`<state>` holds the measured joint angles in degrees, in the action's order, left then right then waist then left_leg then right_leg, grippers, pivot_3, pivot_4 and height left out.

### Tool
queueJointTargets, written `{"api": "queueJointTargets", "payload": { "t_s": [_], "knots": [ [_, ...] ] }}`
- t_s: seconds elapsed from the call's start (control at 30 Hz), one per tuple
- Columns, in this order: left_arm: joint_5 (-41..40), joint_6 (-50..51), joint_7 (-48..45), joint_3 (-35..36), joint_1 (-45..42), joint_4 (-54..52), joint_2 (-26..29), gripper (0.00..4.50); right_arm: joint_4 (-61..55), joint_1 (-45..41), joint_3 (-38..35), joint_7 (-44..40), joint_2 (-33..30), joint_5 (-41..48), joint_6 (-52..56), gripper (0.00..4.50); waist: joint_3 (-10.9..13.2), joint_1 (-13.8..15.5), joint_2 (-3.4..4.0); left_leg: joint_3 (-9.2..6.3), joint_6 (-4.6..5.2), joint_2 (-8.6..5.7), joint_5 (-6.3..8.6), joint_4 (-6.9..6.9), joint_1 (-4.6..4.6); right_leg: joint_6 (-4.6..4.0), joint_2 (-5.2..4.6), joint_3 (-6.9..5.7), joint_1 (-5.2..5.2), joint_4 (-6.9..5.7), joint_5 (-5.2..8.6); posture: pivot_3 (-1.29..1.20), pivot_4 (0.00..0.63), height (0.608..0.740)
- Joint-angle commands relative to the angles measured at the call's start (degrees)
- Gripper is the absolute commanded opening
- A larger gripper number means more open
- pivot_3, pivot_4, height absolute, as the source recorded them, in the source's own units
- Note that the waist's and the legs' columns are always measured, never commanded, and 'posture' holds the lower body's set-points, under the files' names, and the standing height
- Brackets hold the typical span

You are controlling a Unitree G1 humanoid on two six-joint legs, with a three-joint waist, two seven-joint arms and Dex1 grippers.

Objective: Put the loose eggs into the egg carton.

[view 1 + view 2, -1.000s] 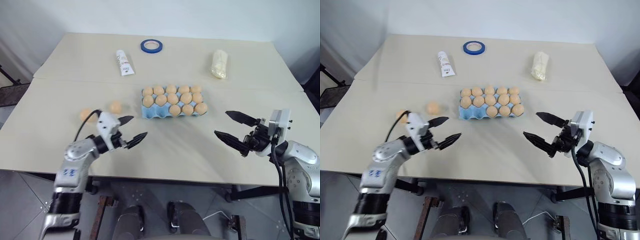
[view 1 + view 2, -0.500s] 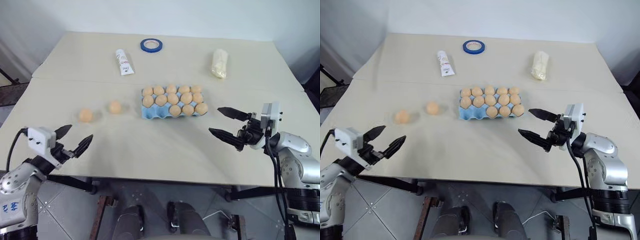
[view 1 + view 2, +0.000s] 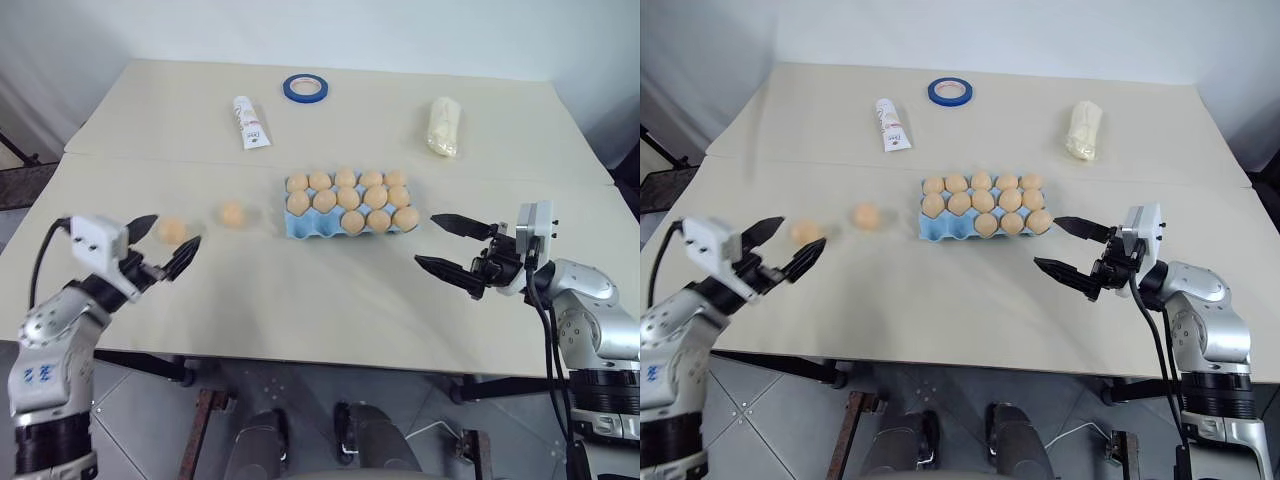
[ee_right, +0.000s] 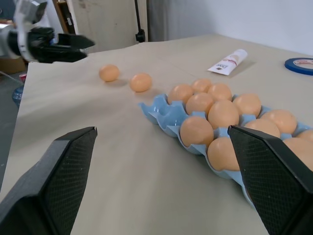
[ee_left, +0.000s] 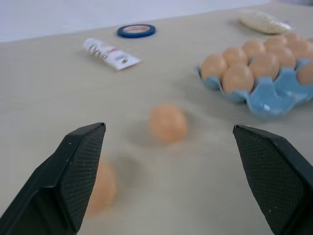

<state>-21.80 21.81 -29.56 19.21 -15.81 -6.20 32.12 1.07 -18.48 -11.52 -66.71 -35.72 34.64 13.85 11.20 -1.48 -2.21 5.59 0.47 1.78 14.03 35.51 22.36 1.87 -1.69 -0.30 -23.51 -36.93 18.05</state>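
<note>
Two loose eggs lie on the table left of the egg carton: one (image 3: 232, 213) nearer it, one (image 3: 172, 230) farther left. The light blue egg carton (image 3: 300, 230) at the table's middle holds several eggs; its front-left cups are empty. My left gripper (image 3: 178, 228) is open, hovering level at the far-left egg (image 5: 100, 186), with the nearer egg (image 5: 167, 122) ahead between its fingertips (image 5: 88, 147). My right gripper (image 3: 424, 238) is open and empty, just right of the carton (image 4: 161, 115) and pointing at it.
A blue tape ring (image 3: 304, 88), a white tube (image 3: 250, 123) and a pale wrapped bundle (image 3: 442, 125) lie at the back of the table. A seam runs across the tabletop behind the carton.
My left gripper swung out from the table's front middle to the left edge, then rose up to the far-left egg. The right gripper has stayed where it was, still open.
</note>
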Motion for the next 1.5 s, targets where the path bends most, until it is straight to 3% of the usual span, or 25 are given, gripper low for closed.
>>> {"api": "queueJointTargets", "payload": {
  "t_s": [0.03,0.23,0.8,0.9,1.07,1.13,1.3,1.4,1.5],
  "knots": [
    [3.02,0.71,2.56,-3.64,-6.42,4.99,-0.57,4.45,-2.25,0.62,-1.07,0.22,-0.73,0.68,0.05,4.50,0.00,-0.14,0.00,0.01,0.00,0.01,-0.01,0.01,0.00,0.01,0.03,0.00,0.00,0.00,-0.01,0.00,0.150,0.740],
    [7.85,-0.62,2.79,-9.59,-18.31,20.10,-1.74,4.45,-3.25,1.77,-1.43,0.92,-0.87,0.81,0.31,4.50,0.00,-0.10,0.00,0.11,-0.02,0.02,-0.02,0.05,-0.01,0.07,0.10,0.07,-0.02,-0.06,-0.03,0.00,0.150,0.740],
    [14.19,-9.95,0.15,-14.81,-31.12,46.82,-6.05,4.45,-5.08,4.25,-2.35,2.62,-1.30,0.97,0.63,4.50,0.00,-0.04,-0.01,0.12,-0.04,0.01,-0.03,0.19,0.00,0.14,0.09,0.06,-0.03,-0.18,-0.06,0.00,0.150,0.740],
    [14.59,-10.05,0.36,-14.77,-32.93,50.17,-6.50,3.86,-4.75,4.00,-2.22,2.66,-1.25,0.81,0.57,4.50,0.00,-0.04,-0.01,0.12,-0.04,0.00,-0.03,0.22,0.01,0.14,0.08,0.07,-0.03,-0.19,-0.06,0.00,0.150,0.740],
    [14.93,-10.89,-0.15,-14.94,-33.80,51.88,-6.71,2.25,-4.61,3.88,-2.23,2.85,-1.35,0.62,0.53,4.50,0.00,-0.01,-0.01,0.11,-0.04,0.01,-0.02,0.22,0.01,0.14,0.08,0.06,-0.04,-0.19,-0.06,0.00,0.150,0.740],
    [15.23,-11.76,-0.16,-14.97,-33.91,52.28,-6.67,1.87,-4.55,3.82,-2.21,2.97,-1.40,0.50,0.53,4.50,0.00,0.01,-0.01,0.11,-0.04,0.01,-0.02,0.23,0.01,0.14,0.08,0.06,-0.03,-0.19,-0.06,0.00,0.150,0.740],
    [13.39,-14.83,-2.04,-13.78,-34.58,49.75,-7.97,1.74,-4.73,3.84,-2.29,3.33,-1.48,0.43,0.56,4.50,0.00,0.04,-0.01,0.12,-0.04,0.01,-0.02,0.27,0.01,0.14,0.07,0.06,-0.03,-0.23,-0.06,0.00,0.150,0.740],
    [10.82,-22.63,-11.44,-15.10,-34.27,44.15,-9.80,1.74,-5.13,4.12,-2.41,3.55,-1.41,0.59,0.46,4.50,0.01,0.07,-0.02,0.12,-0.05,0.01,-0.02,0.32,0.04,0.14,0.07,0.05,-0.04,-0.24,-0.06,0.00,0.150,0.740],
    [8.18,-18.88,-15.44,-15.51,-34.56,40.24,-11.92,1.74,-6.27,5.06,-3.23,3.22,-0.89,1.59,-0.51,4.50,0.01,0.28,-0.02,0.09,-0.05,0.00,-0.01,0.38,0.10,0.14,0.05,0.01,-0.04,-0.23,-0.06,0.00,0.150,0.740]
  ]
}}
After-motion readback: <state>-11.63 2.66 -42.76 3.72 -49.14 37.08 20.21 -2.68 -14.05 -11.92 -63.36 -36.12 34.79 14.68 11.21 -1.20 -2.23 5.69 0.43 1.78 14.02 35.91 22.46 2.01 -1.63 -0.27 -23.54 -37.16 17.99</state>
